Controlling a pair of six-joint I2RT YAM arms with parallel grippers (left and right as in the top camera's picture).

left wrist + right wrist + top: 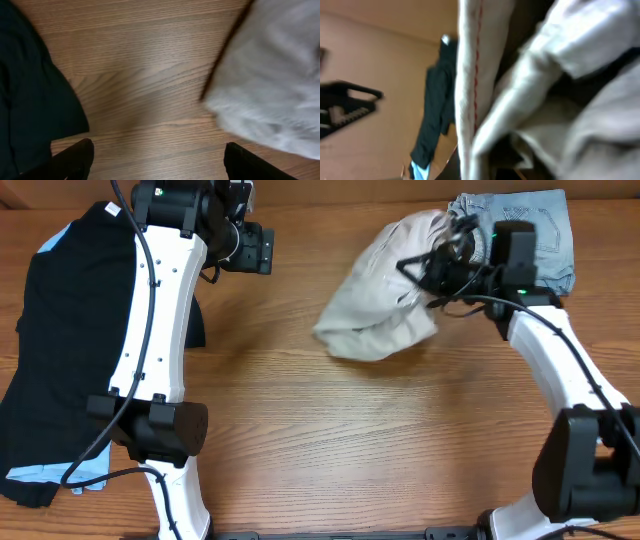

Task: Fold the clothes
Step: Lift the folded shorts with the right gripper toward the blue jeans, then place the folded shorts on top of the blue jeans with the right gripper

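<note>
Overhead view: khaki shorts (385,295) hang bunched from the right claw above the wooden bench (330,440), right of centre; the upper right edge of the shorts is held in that claw (447,260); denim shorts (548,225) lie flat at the far right corner, just behind that claw and partly covered by the arm; a black T-shirt (60,340) lies spread along the left side, with pale blue fabric (90,473) showing from under its near edge; the left claw (256,250) hangs over bare wood between the T-shirt and the khaki shorts, touching neither.

Left wrist view: the left claw (159,150) is spread wide, both fingers (75,160) at the lower corners with nothing between them; bare bench (145,75) fills the gap; the black T-shirt (30,95) is to one side, the khaki shorts (275,80), blurred, to the other.

Right wrist view: khaki shorts (540,100) fill most of the frame at very close range, blurred, with a seam of red stitching visible; the dark left claw shows at the left edge, clear of the cloth; the right claw's fingers are mostly hidden; the right claw is pinching the cloth.
</note>
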